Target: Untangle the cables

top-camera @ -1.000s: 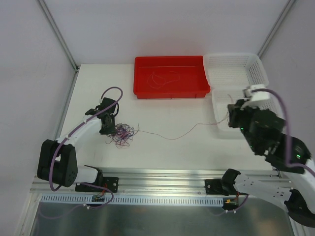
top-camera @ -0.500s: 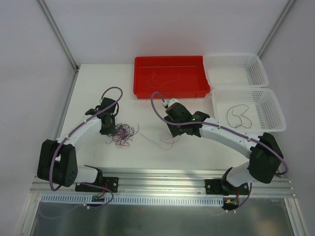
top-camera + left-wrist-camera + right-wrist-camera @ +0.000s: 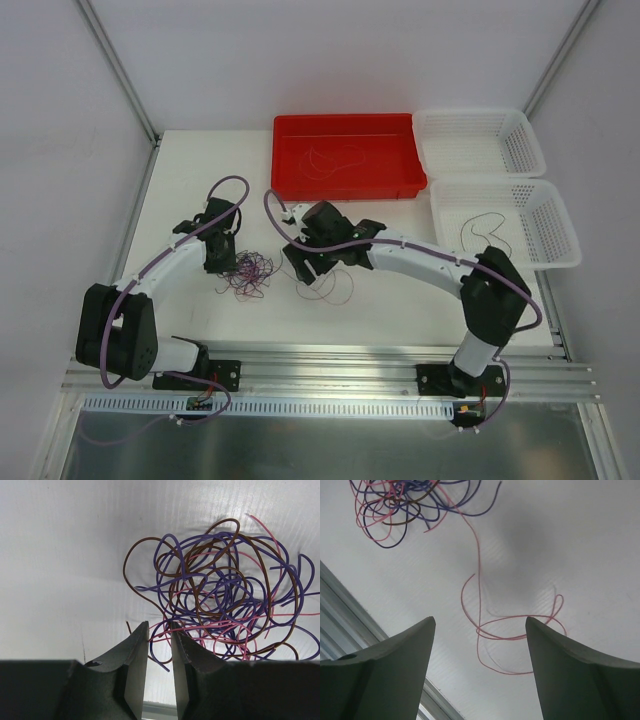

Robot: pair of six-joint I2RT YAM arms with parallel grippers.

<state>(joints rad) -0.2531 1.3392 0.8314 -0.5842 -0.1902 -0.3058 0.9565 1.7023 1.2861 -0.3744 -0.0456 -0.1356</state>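
Purple, brown and pink cables (image 3: 225,595) are lying knotted on the white table (image 3: 180,170), left of centre. The left gripper (image 3: 159,625) is resting at the knot's left edge with its jaws a sliver apart; whether it is pinching strands is unclear. The right gripper (image 3: 479,622) is hovering wide open over a loose pink strand (image 3: 515,630) trailing rightward.

The cables (image 3: 220,590) mix purple, brown and pink strands against a plain white table (image 3: 400,300), one loose strand (image 3: 479,575) is pink, the tray (image 3: 345,190) is solid red, and both lattice-patterned baskets (image 3: 527,150) are white.
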